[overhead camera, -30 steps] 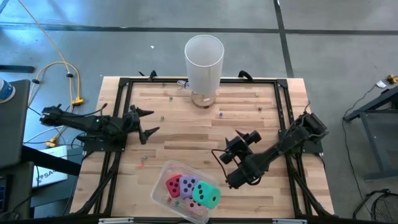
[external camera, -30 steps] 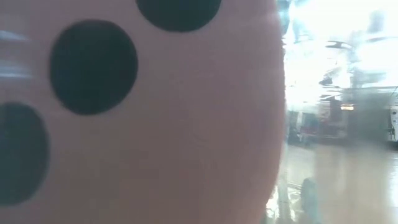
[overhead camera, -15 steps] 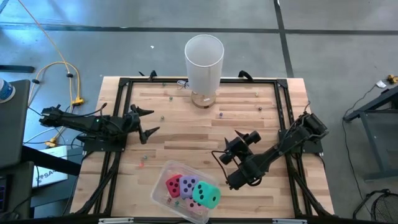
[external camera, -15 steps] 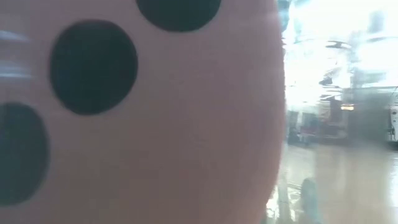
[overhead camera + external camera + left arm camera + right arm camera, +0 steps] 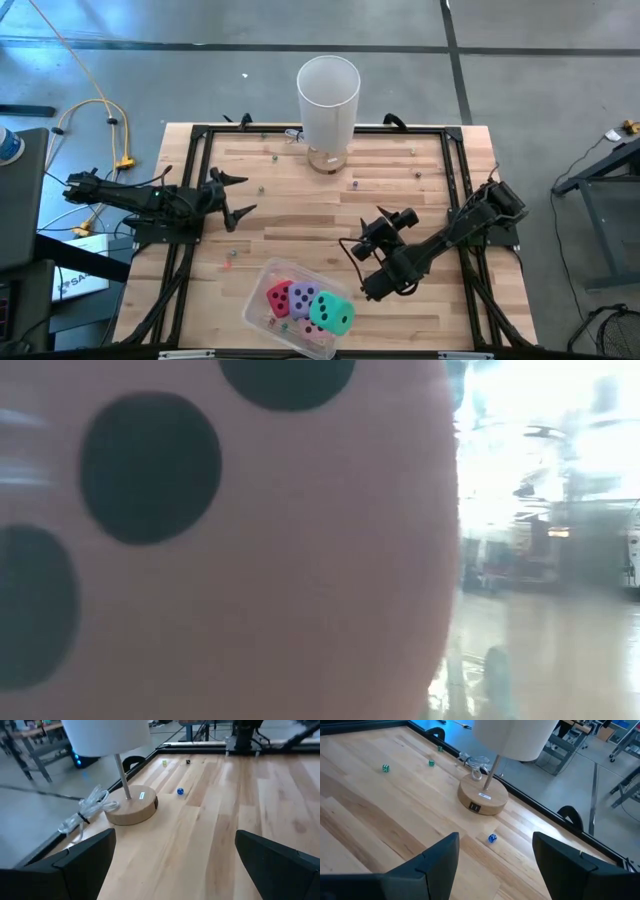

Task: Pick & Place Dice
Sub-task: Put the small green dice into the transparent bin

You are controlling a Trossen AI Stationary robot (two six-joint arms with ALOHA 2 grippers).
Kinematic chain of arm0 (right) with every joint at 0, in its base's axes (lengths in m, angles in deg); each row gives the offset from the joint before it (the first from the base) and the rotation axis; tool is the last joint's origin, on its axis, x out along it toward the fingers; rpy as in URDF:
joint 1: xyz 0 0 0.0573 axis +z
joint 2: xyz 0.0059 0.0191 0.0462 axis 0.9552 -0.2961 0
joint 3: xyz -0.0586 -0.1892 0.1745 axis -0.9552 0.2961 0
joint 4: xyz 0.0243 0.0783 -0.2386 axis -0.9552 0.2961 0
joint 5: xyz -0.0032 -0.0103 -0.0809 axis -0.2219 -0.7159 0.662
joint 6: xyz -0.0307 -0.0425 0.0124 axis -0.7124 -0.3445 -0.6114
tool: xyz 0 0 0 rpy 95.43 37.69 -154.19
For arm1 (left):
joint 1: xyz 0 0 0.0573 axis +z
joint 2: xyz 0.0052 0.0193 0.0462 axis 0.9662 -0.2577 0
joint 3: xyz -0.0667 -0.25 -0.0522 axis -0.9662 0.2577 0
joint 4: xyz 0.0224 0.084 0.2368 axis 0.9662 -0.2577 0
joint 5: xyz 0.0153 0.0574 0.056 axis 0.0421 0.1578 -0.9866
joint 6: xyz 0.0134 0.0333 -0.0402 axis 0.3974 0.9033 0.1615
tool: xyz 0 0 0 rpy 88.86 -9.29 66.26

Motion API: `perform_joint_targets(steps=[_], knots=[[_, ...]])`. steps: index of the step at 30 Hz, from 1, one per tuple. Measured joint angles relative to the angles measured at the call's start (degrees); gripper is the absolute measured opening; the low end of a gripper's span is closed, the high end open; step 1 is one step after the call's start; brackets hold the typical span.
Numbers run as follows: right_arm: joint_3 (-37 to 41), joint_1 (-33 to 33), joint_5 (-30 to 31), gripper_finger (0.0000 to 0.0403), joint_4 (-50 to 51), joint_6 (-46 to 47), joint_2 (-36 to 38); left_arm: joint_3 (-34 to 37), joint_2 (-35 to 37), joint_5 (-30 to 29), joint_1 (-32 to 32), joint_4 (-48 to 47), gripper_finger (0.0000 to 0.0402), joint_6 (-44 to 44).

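Right gripper [image 5: 383,225] – jaws parted, empty – has edged slightly left; 4 dice [image 5: 308,304] unmoved in bin [image 5: 258,290]

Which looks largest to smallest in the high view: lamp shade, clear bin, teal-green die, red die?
1. Clear bin
2. Lamp shade, though it stands at the far edge
3. Teal-green die
4. Red die

Counter [image 5: 300,215]: light wood planks, framed by a black rail along the edges. At the far edge, centre, a lamp [image 5: 328,100] with a white cylindrical shade stands on a round wooden base [image 5: 131,808]; a bundled white cord [image 5: 89,810] lies beside the base. A clear plastic container [image 5: 258,299] sits at the near edge, slightly left of centre. Tiny coloured dice lie scattered on the planks, one blue die [image 5: 491,838] near the lamp base.
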Motion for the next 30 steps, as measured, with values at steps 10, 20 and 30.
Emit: perform_joint_targets(steps=[10,20,30], knots=[[-0.02,0.0,0.45,0.0243,-0.32,0.0,0.0,0.42,0.0,11.53,1.36,-1.07,0.04,1.08],[-0.02,0.0,0.74,0.0243,-1.21,-0.02,-0.02,5.76,0.0,14.54,10.63,0.51,0.04,-3.51],[-0.02,0.0,0.36,0.0243,-1.33,-0.02,0.0,7.87,-0.02,16.85,21.09,1.06,0.04,-6.15]])
